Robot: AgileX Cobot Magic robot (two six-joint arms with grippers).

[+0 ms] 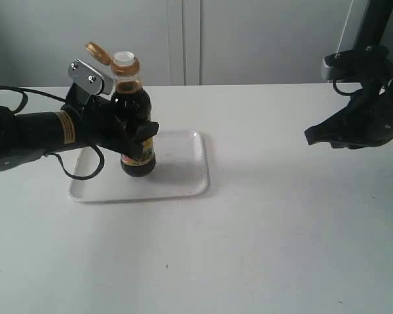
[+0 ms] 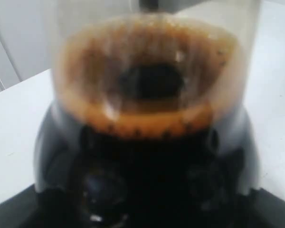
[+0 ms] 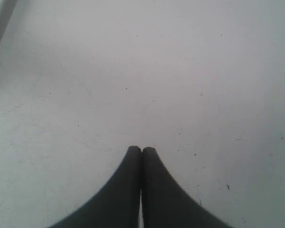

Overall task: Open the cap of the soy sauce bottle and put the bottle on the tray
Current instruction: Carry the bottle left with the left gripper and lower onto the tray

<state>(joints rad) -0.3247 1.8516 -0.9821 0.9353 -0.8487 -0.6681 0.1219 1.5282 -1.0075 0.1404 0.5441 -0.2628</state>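
The soy sauce bottle is being lowered upright onto the white tray, towards the tray's left half. Its orange cap is flipped back on its hinge, baring the white spout. My left gripper reaches in from the left and is shut on the bottle's dark body just above the label. In the left wrist view the bottle fills the frame, blurred, with dark liquid below its shoulder. My right gripper hangs above the table at the right, shut on nothing, its tips pressed together.
The tray lies left of centre on a plain white table. A black cable loops from the left arm over the tray's left edge. A pale wall stands behind the table.
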